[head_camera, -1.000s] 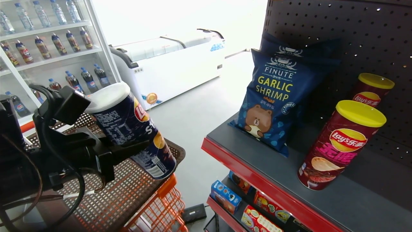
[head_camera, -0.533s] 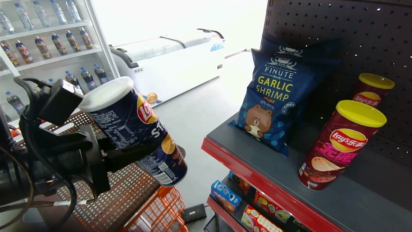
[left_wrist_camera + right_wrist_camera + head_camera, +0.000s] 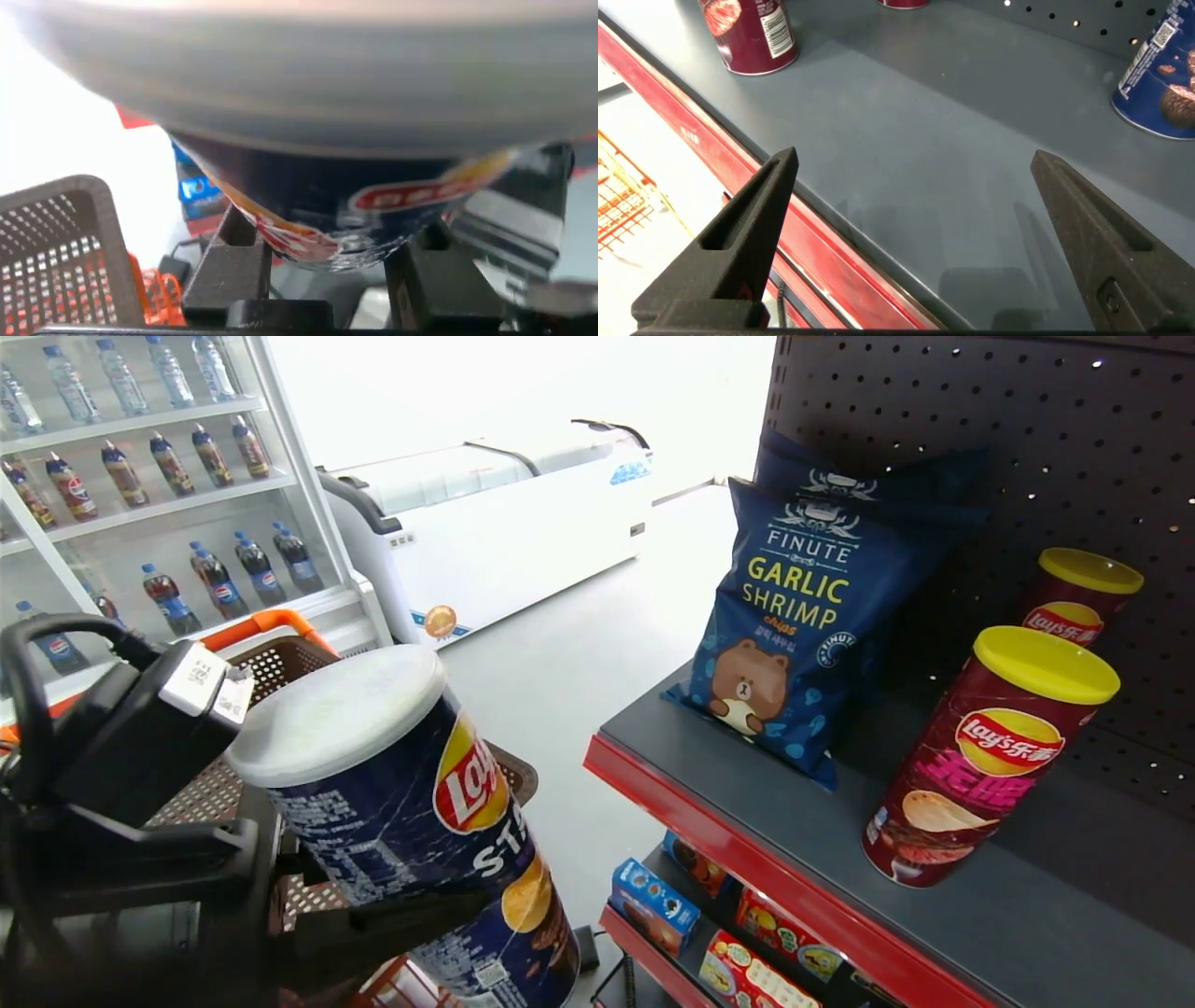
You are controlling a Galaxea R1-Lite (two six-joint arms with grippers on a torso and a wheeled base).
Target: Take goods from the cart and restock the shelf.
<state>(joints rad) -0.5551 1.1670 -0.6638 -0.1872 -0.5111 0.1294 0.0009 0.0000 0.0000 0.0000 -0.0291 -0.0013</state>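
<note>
Head view: blue chip can clamped in left jaws by cart. Right jaws gaping above shelf with red can.

A glass-fronted drinks cooler stands at the far left, with white shelves carrying 3 rows of bottles: clear water bottles on top and dark soda bottles on the 2 rows below. Just beside it is a white chest freezer with curved sliding lids and a round orange sticker on its front. The floor is smooth pale grey. Strong white light washes out the area behind the freezer.
</note>
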